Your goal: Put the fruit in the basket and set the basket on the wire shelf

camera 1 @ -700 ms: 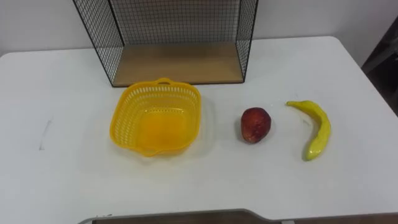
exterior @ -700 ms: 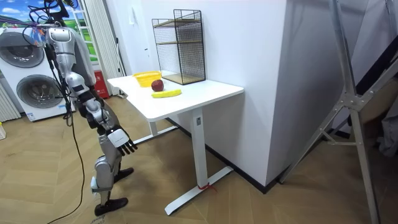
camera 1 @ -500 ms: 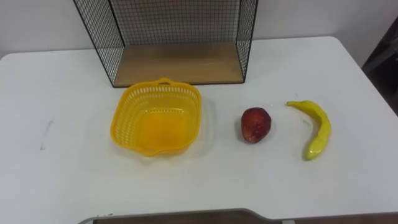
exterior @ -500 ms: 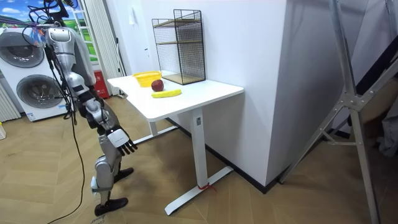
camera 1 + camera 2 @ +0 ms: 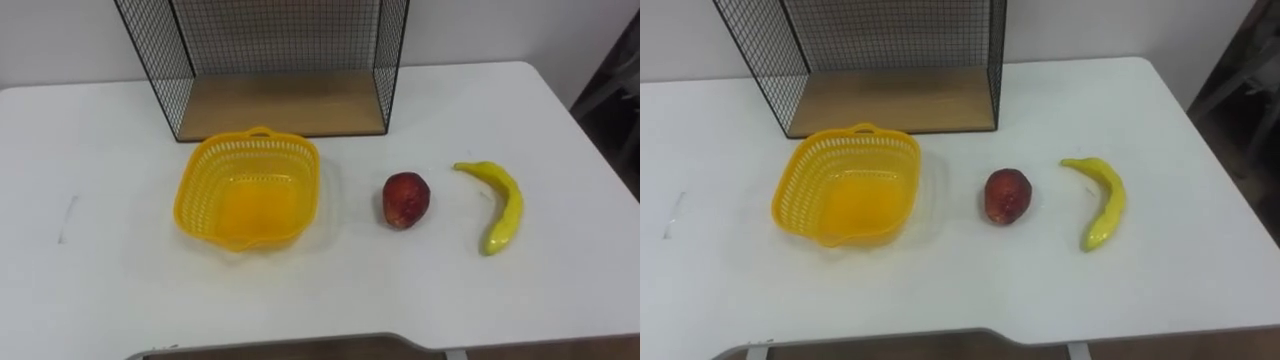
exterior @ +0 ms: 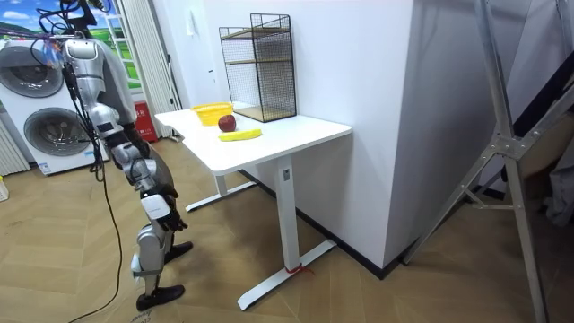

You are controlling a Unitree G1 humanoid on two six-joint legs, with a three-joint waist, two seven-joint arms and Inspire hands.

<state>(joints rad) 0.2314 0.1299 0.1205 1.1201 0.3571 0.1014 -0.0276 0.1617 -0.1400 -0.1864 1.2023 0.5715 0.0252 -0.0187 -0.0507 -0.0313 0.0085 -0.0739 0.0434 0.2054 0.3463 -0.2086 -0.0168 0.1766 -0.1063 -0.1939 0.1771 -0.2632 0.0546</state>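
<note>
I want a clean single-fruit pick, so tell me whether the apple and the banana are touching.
Apart. The left eye view shows a plain strip of white table between the apple and the banana.

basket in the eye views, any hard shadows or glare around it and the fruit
Left eye view: the basket casts only a soft, faint shadow on the white table, along its right and near sides; the apple and banana likewise; no glare spots. Right eye view: the same even light. Room view: the table bright, no hot spots.
</note>
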